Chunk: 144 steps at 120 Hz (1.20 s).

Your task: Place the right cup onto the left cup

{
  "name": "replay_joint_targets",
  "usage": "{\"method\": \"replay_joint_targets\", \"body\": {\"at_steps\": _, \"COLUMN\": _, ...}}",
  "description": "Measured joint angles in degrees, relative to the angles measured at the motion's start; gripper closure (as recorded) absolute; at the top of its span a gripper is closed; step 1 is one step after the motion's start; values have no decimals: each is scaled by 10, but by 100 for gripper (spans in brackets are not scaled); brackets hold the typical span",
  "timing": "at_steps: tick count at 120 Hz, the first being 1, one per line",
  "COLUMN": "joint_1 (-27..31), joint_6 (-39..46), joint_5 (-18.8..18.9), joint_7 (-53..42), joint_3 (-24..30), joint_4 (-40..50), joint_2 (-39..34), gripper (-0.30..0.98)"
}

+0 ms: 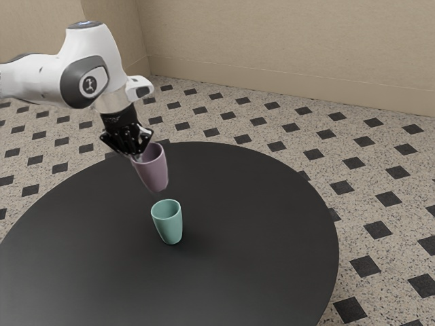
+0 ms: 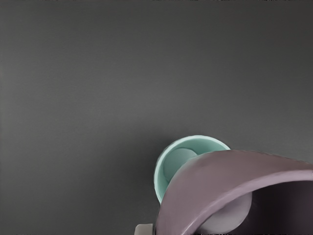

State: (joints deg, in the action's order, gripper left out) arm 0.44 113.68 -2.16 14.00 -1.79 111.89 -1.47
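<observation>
My gripper [image 1: 138, 155] is shut on the rim wall of the mauve cup [image 1: 153, 171], which hangs slightly tilted in the air, mouth up. Below it, a teal cup [image 1: 168, 223] stands upright on the round black table, its mouth facing up. In the wrist view the mauve cup [image 2: 215, 174] looms large near the lower edge and covers part of the teal cup [image 2: 195, 142]. A light fingertip [image 2: 144, 229] touches the outside of the mauve cup's wall. The two cups appear apart in the exterior view, with a small gap between them.
The round black table [image 1: 258, 231] spreads around the teal cup, and its curved edge runs along the exterior view's right. Beyond it lie a speckled floor [image 1: 319, 147] with dark squares and a beige wall [image 1: 285, 54].
</observation>
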Motion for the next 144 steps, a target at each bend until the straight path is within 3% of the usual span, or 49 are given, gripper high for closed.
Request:
{"method": "replay_joint_targets", "body": {"at_steps": 20, "joint_1": 19, "joint_6": -37, "joint_5": -6, "joint_7": 3, "joint_3": -2, "joint_4": -54, "joint_2": 53, "gripper": 79}}
{"method": "replay_joint_targets", "body": {"at_steps": 44, "joint_1": 1, "joint_6": -55, "joint_5": -18, "joint_7": 4, "joint_3": -2, "joint_4": -77, "joint_2": 83, "gripper": 79}}
{"method": "replay_joint_targets", "body": {"at_steps": 144, "joint_1": 5, "joint_6": -49, "joint_5": -61, "joint_7": 6, "joint_3": -4, "joint_4": -35, "joint_2": 91, "gripper": 79}}
